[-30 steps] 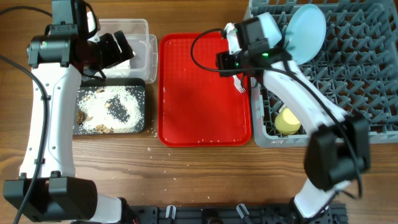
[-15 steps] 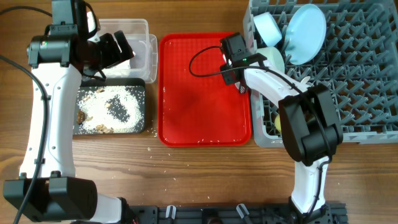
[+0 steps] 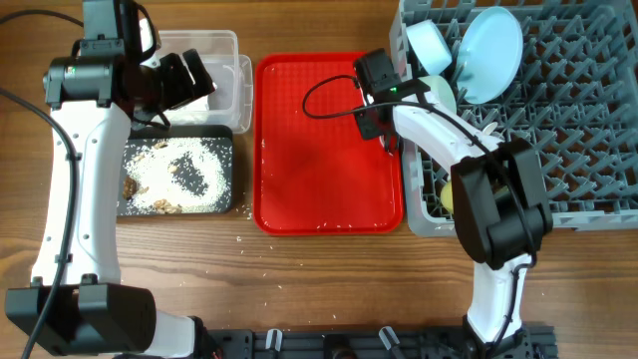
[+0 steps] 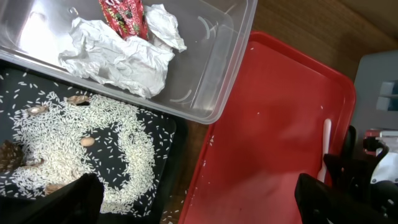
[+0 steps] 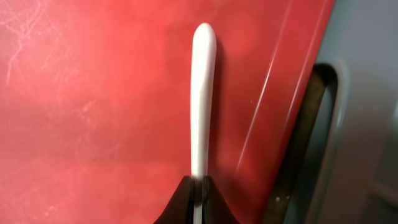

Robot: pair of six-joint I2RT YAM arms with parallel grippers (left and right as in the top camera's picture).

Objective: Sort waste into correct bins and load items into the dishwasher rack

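Note:
My right gripper (image 5: 199, 182) is shut on the white fork (image 5: 202, 93), whose handle lies flat on the red serving tray (image 3: 319, 150) by its right rim. From overhead, the right gripper (image 3: 383, 132) sits low at that rim, next to the grey dishwasher rack (image 3: 578, 120). My left gripper (image 4: 199, 208) hangs open and empty over the clear tub. The clear tub (image 4: 230, 68) holds crumpled napkins (image 4: 118, 56) and a red wrapper (image 4: 124, 15). Rice (image 4: 106, 143) and brown scraps lie in the black tray.
A pale blue plate (image 3: 490, 52) and two bowls (image 3: 431, 42) stand in the rack's far-left corner. A yellow cup (image 3: 461, 194) lies in the rack's near-left corner, partly behind my right arm. A few grains are scattered on the wood below the black tray.
My right arm swung round and its gripper came down onto the fork at the red tray's right rim, then closed on it. The left arm has not moved.

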